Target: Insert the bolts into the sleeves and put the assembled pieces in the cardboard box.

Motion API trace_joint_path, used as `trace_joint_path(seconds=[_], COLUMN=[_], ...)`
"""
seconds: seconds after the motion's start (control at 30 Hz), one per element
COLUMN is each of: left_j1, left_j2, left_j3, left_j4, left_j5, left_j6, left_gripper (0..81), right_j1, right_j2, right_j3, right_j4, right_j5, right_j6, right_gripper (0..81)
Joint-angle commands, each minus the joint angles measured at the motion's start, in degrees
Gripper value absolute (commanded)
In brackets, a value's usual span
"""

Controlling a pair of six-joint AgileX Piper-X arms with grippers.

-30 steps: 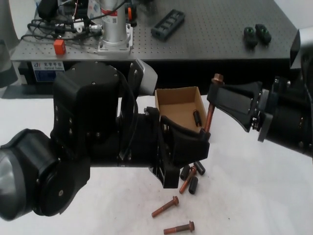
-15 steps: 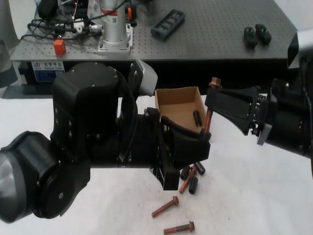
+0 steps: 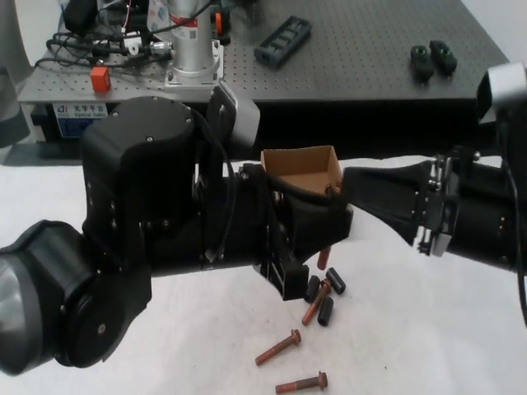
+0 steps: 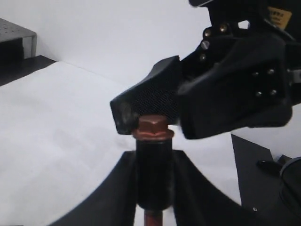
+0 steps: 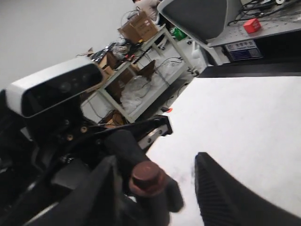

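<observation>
One copper bolt (image 4: 153, 127) in black sleeve (image 4: 153, 183), left tool (image 4: 154, 162) gripping sleeve, right tool (image 5: 155, 162) parted.

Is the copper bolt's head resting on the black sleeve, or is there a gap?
Touching. The left wrist view shows the bolt's head seated on top of the sleeve, no gap between them.

Copper-brown bolt head (image 4: 153, 128) gleaming above a matte black sleeve (image 4: 154, 174). The left tool (image 4: 154, 157) is plain black. The right tool (image 5: 155, 162) is black too, its pads (image 5: 225, 197) showing a fine dotted grain (almost a woven mesh). Tan cardboard box (image 3: 300, 169), white tabletop (image 3: 428, 321), loose copper bolts (image 3: 278, 347), black sleeves (image 3: 326, 310), one orange-red block (image 3: 100, 78).
</observation>
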Motion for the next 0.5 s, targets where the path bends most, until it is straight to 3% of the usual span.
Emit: trace_joint_path(seconds=[0.0,0.17,0.27,0.47], left_j1=[-0.1,1.3,4.3,5.9], left_j2=[-0.8,3.1,11.4,35.0], left_j3=[-0.7,-4.7,-13.7,-42.6], left_j4=[-1.7,-0.5,5.2,28.2], left_j5=[-3.6,-22.2,-22.4,-25.4], left_j6=[1.7,0.6,-2.5,-3.2], left_gripper=[0.6,0.6,0.6,0.6], right_j1=[-5.9,-15.5,-18.8,-18.8], right_j2=[-1.7,-3.8,-3.8,-3.8], right_j3=[-0.1,-0.1,-0.1,-0.1], right_j4=[5.4,12.2,15.2,19.9], right_j5=[-0.4,-0.4,0.5,9.9], right_j6=[-5.4,-9.3,-11.4,-15.8], right_gripper=[38.4,38.4,38.0,37.9])
